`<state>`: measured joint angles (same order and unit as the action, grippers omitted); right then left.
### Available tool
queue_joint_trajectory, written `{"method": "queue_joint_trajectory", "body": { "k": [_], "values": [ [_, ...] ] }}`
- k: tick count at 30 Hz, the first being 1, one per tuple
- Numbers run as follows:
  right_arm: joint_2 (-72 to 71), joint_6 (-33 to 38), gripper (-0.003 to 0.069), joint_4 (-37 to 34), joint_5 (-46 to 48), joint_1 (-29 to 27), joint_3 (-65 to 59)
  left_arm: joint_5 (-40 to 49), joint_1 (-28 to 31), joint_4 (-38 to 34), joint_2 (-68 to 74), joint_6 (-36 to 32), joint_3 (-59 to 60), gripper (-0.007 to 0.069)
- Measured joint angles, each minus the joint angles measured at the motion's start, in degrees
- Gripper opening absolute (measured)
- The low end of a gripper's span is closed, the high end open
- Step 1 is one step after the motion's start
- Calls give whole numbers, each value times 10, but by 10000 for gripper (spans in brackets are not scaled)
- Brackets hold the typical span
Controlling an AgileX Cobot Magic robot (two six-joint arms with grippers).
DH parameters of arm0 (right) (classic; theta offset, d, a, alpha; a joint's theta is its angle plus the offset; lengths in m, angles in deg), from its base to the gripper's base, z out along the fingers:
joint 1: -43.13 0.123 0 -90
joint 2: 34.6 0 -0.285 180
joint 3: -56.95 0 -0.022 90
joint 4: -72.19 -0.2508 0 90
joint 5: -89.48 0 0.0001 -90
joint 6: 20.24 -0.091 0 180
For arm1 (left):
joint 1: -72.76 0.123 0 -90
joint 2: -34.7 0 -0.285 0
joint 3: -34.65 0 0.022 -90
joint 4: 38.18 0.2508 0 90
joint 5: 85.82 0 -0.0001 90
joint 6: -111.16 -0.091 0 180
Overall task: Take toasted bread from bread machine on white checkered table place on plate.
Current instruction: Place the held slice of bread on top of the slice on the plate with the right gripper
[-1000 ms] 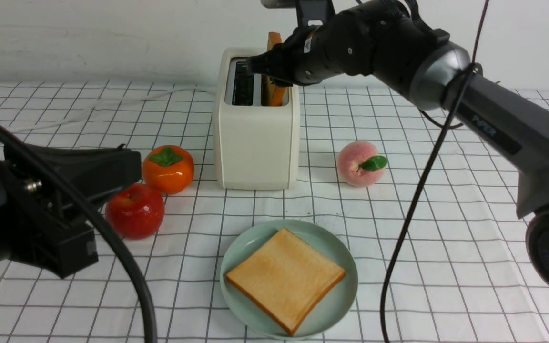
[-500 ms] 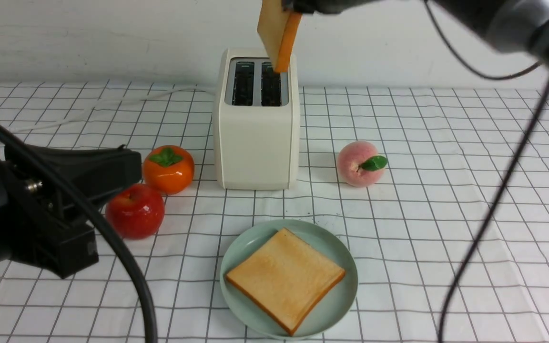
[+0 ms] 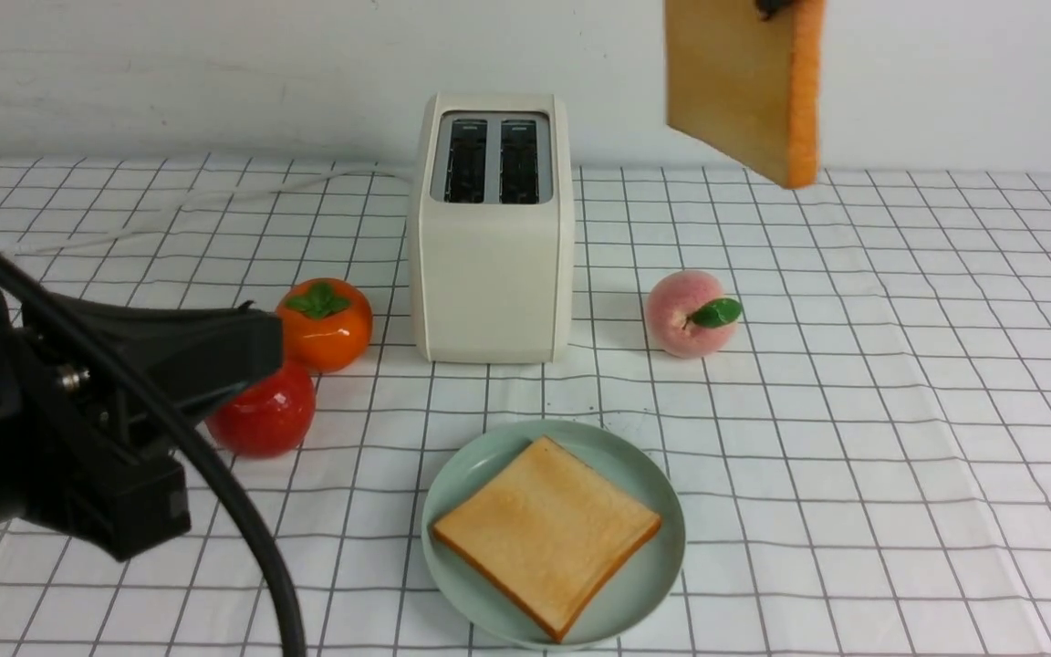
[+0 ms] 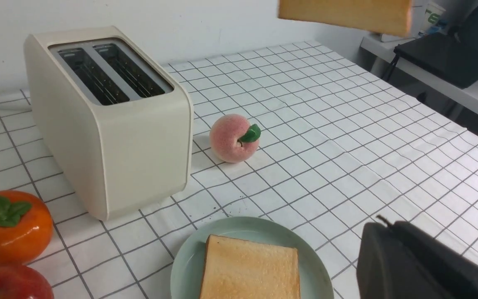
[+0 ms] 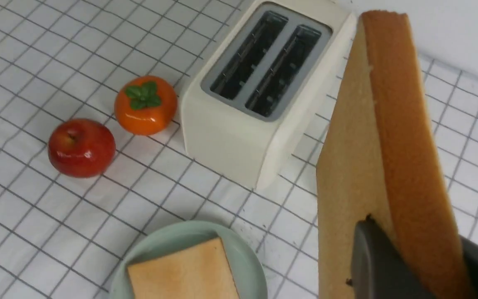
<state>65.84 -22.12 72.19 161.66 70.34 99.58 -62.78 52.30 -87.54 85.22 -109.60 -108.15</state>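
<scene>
No readable text, labels or numbers

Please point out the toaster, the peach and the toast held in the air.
toaster (image 3: 489,274), front view, middle of its cream front wall.
peach (image 3: 671,318), front view, its pink skin beside the leaf.
held toast (image 3: 726,82), front view, middle of its tan face.

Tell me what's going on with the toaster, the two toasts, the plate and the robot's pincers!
toaster: upright, both slots empty.
right pincer: shut on the lifted toast.
lifted toast: up in the air, hanging on edge, off to the toaster's right.
plate: holding one slice.
flat toast: lying flat on the plate.
left pincer: shut, holding nothing.
</scene>
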Motion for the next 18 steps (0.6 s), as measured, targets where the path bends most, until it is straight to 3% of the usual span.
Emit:
{"method": "queue_joint_trajectory", "body": {
  "k": [4,8,11,13,14,18],
  "values": [
    [-148,-21,109,13,-7,-57,-246,2,0,0,0,0,0,-13],
    [-233,-18,108,-57,-91,-85,-427,3,0,0,0,0,0,-13],
    [-250,95,108,-263,-213,-89,-592,4,0,0,0,0,0,-13],
    [-229,237,108,-416,-276,-89,-653,4,0,-1,0,0,0,-13],
    [-226,251,108,-447,-285,-89,-663,4,0,-1,0,0,0,-13],
    [-145,590,108,-799,-316,-89,-723,4,0,-2,0,0,0,-13]
  ]
}}
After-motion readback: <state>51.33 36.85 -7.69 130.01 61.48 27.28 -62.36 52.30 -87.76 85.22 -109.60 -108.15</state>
